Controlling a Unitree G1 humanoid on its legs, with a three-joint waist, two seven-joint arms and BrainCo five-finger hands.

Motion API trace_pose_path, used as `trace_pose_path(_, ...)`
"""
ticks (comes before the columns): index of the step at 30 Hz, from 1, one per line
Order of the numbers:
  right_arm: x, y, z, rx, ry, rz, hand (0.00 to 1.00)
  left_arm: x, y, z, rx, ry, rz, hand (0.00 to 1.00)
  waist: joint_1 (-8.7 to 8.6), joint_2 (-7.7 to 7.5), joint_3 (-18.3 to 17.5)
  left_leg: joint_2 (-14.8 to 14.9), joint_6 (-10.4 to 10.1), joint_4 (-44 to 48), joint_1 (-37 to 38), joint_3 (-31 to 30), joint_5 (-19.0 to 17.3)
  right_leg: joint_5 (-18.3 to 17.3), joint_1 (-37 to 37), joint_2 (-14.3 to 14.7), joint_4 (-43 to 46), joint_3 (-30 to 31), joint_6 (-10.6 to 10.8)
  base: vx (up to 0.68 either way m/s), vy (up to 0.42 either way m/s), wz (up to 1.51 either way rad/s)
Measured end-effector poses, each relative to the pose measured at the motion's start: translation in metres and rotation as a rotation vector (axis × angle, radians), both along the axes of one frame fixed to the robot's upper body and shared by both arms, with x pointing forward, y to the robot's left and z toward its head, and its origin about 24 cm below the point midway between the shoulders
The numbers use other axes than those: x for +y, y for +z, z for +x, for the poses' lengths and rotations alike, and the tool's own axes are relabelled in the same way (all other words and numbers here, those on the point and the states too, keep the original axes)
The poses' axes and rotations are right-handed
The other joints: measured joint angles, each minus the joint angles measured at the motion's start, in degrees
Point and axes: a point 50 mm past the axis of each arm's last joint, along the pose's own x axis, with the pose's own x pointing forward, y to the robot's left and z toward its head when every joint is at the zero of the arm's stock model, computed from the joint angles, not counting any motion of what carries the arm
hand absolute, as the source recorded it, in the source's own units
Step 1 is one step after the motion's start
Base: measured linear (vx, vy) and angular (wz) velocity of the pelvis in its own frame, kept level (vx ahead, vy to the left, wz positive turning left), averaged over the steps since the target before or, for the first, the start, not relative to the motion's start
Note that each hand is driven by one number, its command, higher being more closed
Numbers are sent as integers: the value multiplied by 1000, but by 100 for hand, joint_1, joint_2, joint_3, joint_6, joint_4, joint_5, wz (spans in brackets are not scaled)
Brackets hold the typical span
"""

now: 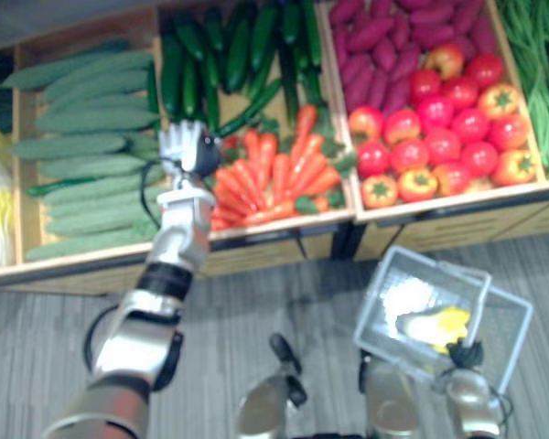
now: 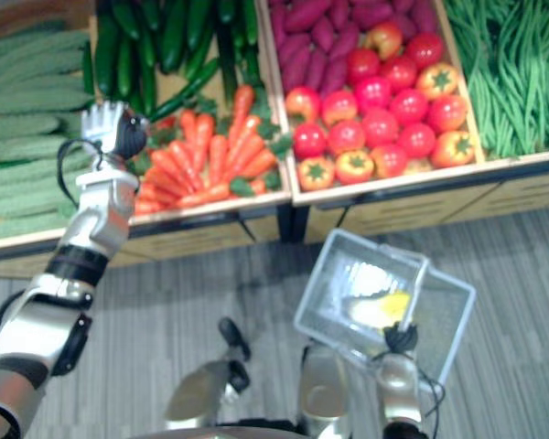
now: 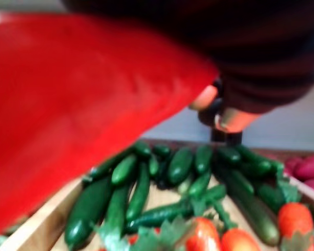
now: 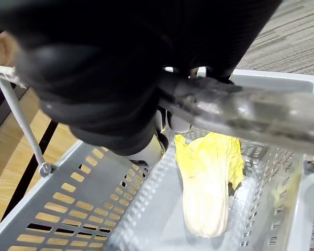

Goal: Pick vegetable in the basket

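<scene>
My left hand is raised at the left edge of the carrot crate. Its fingers are curled round a long red-orange vegetable, apparently a carrot, which tapers towards the fingertips in the left wrist view. My right hand hangs low at the right, shut on the handle of a grey perforated basket. A pale yellow napa cabbage lies inside the basket.
Wooden display crates run across the back: pale cucumbers at the left, dark green cucumbers, purple sweet potatoes, tomatoes and green beans at the right. Grey striped carpet lies in front.
</scene>
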Motion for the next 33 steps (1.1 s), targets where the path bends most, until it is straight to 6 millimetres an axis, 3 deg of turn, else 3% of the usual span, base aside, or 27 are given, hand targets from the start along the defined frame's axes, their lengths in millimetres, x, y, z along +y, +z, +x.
trace_pose_path(4, 6, -12, -13, 51, -12, 41, 100, -8, -29, -15, 45, -55, 3, 100, -70, -39, -453, -10, 1, 1, 53, -14, 1, 50, 163, 74, -230, 2, 59, 57, -8, 0)
trace_pose_path(8, 11, -17, -23, 77, -20, 69, 100, -37, -66, -32, 132, -193, -10, 100, -97, -120, -754, -1, -31, 3, 245, -1, -26, 114, 384, 122, -416, 96, 69, 46, -6, -13)
trace_pose_path(11, 18, -13, -24, 55, -16, 90, 100, -66, -113, -52, 298, -310, -53, 100, -232, -163, -841, 5, -62, 0, 423, 58, -61, 156, 526, 151, -497, 205, 72, 19, 9, -23)
trace_pose_path(13, 22, -8, -20, 25, 0, 87, 100, -89, -144, -70, 420, -389, -111, 100, -212, -178, -856, 44, -77, -1, 622, 384, -161, 171, 477, 187, -514, 381, 58, -33, 10, -71)
trace_pose_path(14, 23, -4, -15, 7, 6, 85, 100, -96, -153, -77, 455, -414, -140, 100, -221, -164, -912, 77, -83, 10, 636, 550, -211, 50, 409, 139, -514, 254, -108, -39, 10, -72)
trace_pose_path(16, 22, 7, -4, -41, 34, 54, 100, -106, -161, -87, 492, -447, -188, 100, -213, -126, -934, 118, -97, 36, 725, 969, -288, 58, 363, -438, -357, -1357, -701, 0, 72, -108)
trace_pose_path(17, 27, 12, 2, -58, 74, 37, 100, -103, -163, -91, 497, -444, -217, 100, -181, -166, -946, 179, -46, 37, 810, 1230, -268, 165, 348, -688, -213, -2007, -858, 17, 66, -137)
trace_pose_path(18, 34, 16, 6, -73, 114, 29, 100, -99, -167, -94, 507, -431, -246, 100, -179, -219, -982, 203, -95, 36, 886, 1441, -304, 273, 325, -786, -186, -2251, -773, 37, -31, -133)
trace_pose_path(19, 46, 19, 11, -93, 164, 34, 100, -96, -171, -97, 525, -416, -256, 100, -211, -232, -989, 237, -181, 38, 1017, 1704, -321, 464, 306, -652, -295, -2072, -477, 47, -68, -113)
trace_pose_path(21, 60, 25, 13, -115, 244, 38, 100, -97, -175, -101, 546, -410, -284, 100, -208, -198, -1042, 432, -302, 320, 1062, 2089, -448, 637, 231, -422, -466, -1724, -208, 77, -89, -118)
trace_pose_path(24, 77, 31, 12, -138, 360, 51, 100, -116, -176, -104, 558, -455, -330, 100, -359, -99, -1105, 826, -437, 854, 1117, 2457, -716, 660, 140, -101, -530, -1357, -178, 59, -101, -87)
trace_pose_path(27, 94, 33, 9, -137, 469, 75, 100, -149, -171, -109, 555, -572, -340, 100, -394, -78, -1130, 1306, -311, 1669, 1216, 2652, -964, 611, 104, 196, -523, -969, -251, 25, -56, -78)
trace_pose_path(29, 105, 32, 9, -134, 524, 95, 100, -166, -169, -114, 562, -633, -364, 100, -403, -65, -1142, 1668, -200, 2457, 1202, 2503, -993, 575, 124, 338, -517, -685, -305, 12, -47, -94)
trace_pose_path(30, 113, 32, 8, -128, 577, 107, 100, -175, -170, -116, 577, -656, -397, 100, -398, -30, -1159, 1869, 108, 2970, 1086, 2061, -942, 548, 147, 458, -506, -472, -350, 17, -54, -100)
trace_pose_path(31, 118, 32, 8, -127, 603, 120, 100, -178, -171, -117, 584, -662, -401, 100, -400, -22, -1169, 1928, 228, 3222, 982, 1679, -854, 527, 168, 522, -510, -324, -385, 41, -35, -108)
trace_pose_path(32, 129, 33, 9, -136, 648, 145, 100, -180, -173, -118, 593, -665, -422, 100, -395, -26, -1164, 1904, 353, 3701, 752, 824, -739, 453, 213, 614, -551, -8, -503, 65, 49, -116)
trace_pose_path(33, 139, 36, 12, -147, 693, 161, 100, -182, -175, -117, 600, -661, -437, 100, -367, -38, -1150, 1576, 112, 4012, 493, 34, -1356, 484, 224, 617, -628, 281, -560, 62, 59, -117)
